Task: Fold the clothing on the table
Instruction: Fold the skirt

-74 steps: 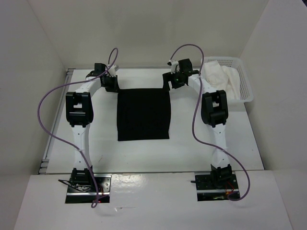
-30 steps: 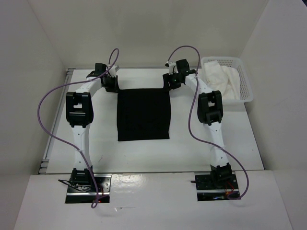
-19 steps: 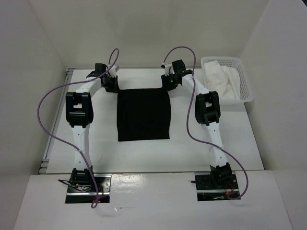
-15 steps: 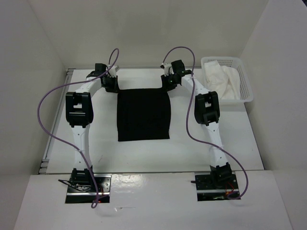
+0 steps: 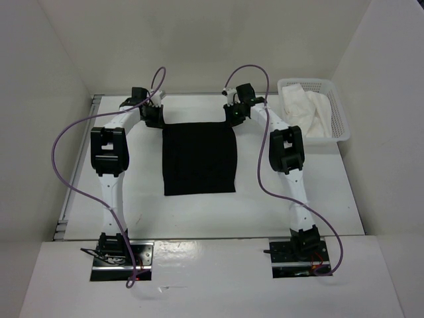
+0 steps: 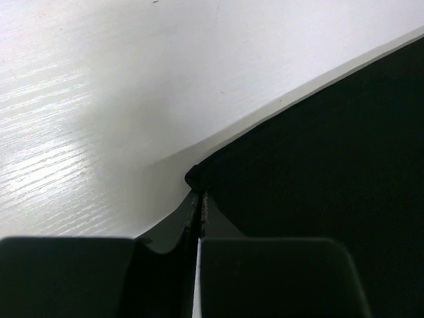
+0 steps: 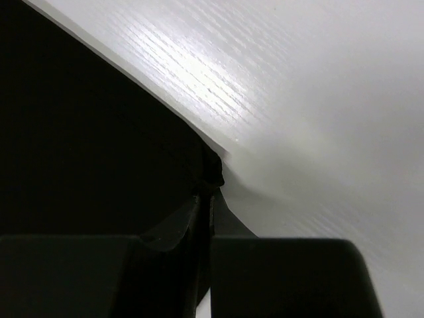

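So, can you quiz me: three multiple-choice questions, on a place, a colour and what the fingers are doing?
1. Where is the white basket?
A) far right corner of the table
B) near left corner
C) between the arms' bases
2. What colour is the clothing?
A) white
B) black
C) red
3. The right arm's fingers are:
A) spread wide
B) shut on the clothing's corner
C) holding the basket
Answers: A, it sits far right; B, the fabric is black; B, the wrist view shows them pinched on it.
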You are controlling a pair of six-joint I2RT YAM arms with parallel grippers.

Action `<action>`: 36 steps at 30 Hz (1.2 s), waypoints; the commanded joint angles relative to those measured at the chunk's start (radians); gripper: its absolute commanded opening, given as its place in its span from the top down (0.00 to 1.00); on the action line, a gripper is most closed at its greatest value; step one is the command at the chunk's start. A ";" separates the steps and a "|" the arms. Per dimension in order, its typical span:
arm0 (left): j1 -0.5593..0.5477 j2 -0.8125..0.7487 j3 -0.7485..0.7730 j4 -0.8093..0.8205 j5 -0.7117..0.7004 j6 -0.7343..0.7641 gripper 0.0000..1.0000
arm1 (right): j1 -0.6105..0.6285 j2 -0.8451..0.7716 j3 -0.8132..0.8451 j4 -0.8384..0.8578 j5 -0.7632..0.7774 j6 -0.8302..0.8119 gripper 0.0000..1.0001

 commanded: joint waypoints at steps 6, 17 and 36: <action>0.000 -0.109 0.025 -0.040 -0.017 0.053 1.00 | 0.007 -0.184 -0.127 0.039 0.092 -0.023 1.00; -0.043 -0.201 0.040 -0.094 0.023 0.084 1.00 | 0.007 -0.355 -0.276 0.115 0.124 -0.023 1.00; -0.043 -0.365 -0.066 -0.094 0.030 0.114 1.00 | 0.007 -0.595 -0.546 0.265 0.219 -0.065 1.00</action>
